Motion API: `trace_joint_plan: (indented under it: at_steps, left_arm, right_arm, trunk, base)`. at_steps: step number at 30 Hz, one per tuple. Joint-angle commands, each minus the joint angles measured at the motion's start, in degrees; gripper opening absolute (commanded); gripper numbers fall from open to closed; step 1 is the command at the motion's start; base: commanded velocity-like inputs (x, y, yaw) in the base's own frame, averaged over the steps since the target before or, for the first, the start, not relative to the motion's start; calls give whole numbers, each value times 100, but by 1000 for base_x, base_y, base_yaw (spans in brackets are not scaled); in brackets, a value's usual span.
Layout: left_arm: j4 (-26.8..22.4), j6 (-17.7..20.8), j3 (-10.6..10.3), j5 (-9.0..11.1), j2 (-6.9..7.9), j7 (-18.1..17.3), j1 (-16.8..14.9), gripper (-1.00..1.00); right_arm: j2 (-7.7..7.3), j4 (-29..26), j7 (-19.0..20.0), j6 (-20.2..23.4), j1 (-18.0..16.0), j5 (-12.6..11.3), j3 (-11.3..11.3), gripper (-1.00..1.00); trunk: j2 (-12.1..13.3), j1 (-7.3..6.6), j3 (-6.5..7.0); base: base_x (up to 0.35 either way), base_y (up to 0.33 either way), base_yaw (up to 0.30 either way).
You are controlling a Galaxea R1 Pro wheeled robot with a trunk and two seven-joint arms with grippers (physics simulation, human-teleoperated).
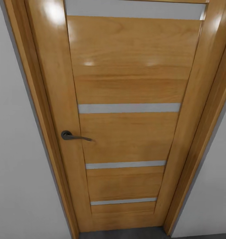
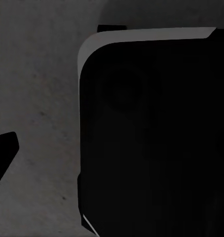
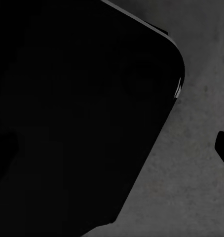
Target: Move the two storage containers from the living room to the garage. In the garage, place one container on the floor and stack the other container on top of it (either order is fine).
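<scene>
A closed wooden door (image 1: pixel 126 126) with horizontal frosted strips is faced head-on in the head view, its dark lever handle (image 1: pixel 73 136) at mid height on the left stile, white wall (image 1: pixel 16 166) on both sides of the frame. A sliver of dark grey floor (image 1: pixel 126 233) is seen at the threshold. In both wrist views a speckled dark grey concrete surface (image 2: pixel 38 98) is seen below a large black rounded body (image 2: pixel 156 138) (most likely part of the robot's own base, though this can't be confirmed), so the arms are judged to be hanging down at the sides. The state of the left and right grippers cannot be told: only a dark tip (image 2: pixel 3 153) is caught at the frame edge of each wrist view, with nothing gripped that can be made out. The storage containers are not located in these pictures, so their position is unknown. Progress is judged as mid-transit at a doorway; no stacking can be confirmed as done, and placing one bin on the garage floor with the other on top is assumed outstanding.
</scene>
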Motion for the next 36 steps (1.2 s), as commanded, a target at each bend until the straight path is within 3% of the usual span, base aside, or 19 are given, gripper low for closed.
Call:
trace_joint_plan:
  at_steps: [1, 15, 28, 36]
  left_arm:
    - [-6, 1, 2, 12, 0, 1, -1, 100]
    - [-3, 1, 2, 13, 3, 5, -1, 100]
    - [-7, 1, 2, 11, 0, 6, -1, 100]
    - [-8, 1, 2, 12, 0, 8, -1, 100]
  right_arm:
    - [0, 1, 1, -18, -1, -62, 47, 100]
    - [0, 1, 1, -18, -1, -64, 47, 100]
    - [0, 1, -3, -18, -1, -64, 47, 100]
    - [0, 1, -3, -18, -1, -64, 47, 100]
  trunk:
    - [-2, 0, -5]
    - [-2, 0, -5]
    - [-2, 0, -5]
    - [-2, 0, -5]
  base:
    - [43, -147, 0]
    - [68, -226, 0]
    - [7, -12, 225]
    - [1, 0, 58]
